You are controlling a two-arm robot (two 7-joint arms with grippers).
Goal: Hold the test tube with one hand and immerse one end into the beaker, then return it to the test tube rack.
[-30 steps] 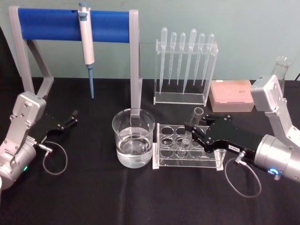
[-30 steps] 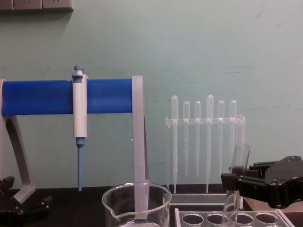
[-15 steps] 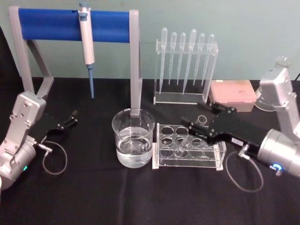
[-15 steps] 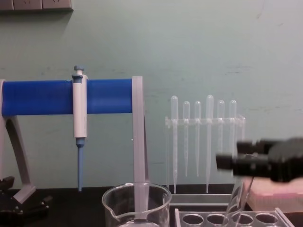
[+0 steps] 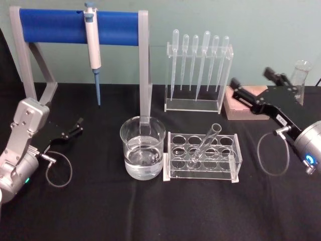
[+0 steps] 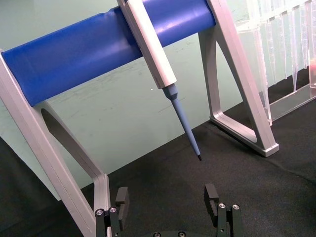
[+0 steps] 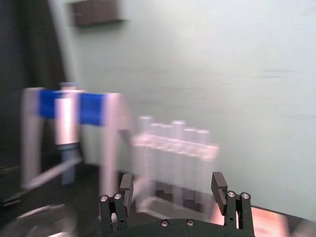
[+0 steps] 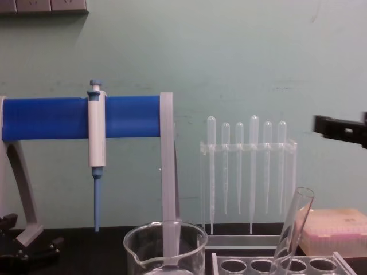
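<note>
The long clear glass test tube [image 5: 204,145] leans in a middle hole of the clear plastic rack with round holes [image 5: 202,156], its flared rim tilted up and to the right, nothing gripping it. The rack sits on the black-covered table [image 5: 150,211] just right of the wide clear glass beaker [image 5: 142,147], which the head view shows partly filled with clear liquid. The chest view catches the tube's upper part [image 8: 292,226] from the side, slanting above the rack's top holes, and the beaker's rolled rim and spout [image 8: 165,243].

The right black flat-jawed pincer [image 5: 253,88] is raised at the far right, well apart from the tube, above a pink box [image 5: 239,103]; its fingers are spread wide with nothing between them, as its wrist view confirms [image 7: 173,190]. The chest view shows one black finger [image 8: 341,129] high at the right edge.

The left black pincer [image 5: 75,126] lies parked low at the near left, close to the table, jaws spread and empty. Its wrist view [image 6: 165,197] looks up at the white-and-blue micropipette [image 6: 160,74] hanging on the blue bar of a grey stand [image 6: 98,47]. A clear rack of thin frosted plastic pipettes [image 5: 198,68] stands at the far side.
</note>
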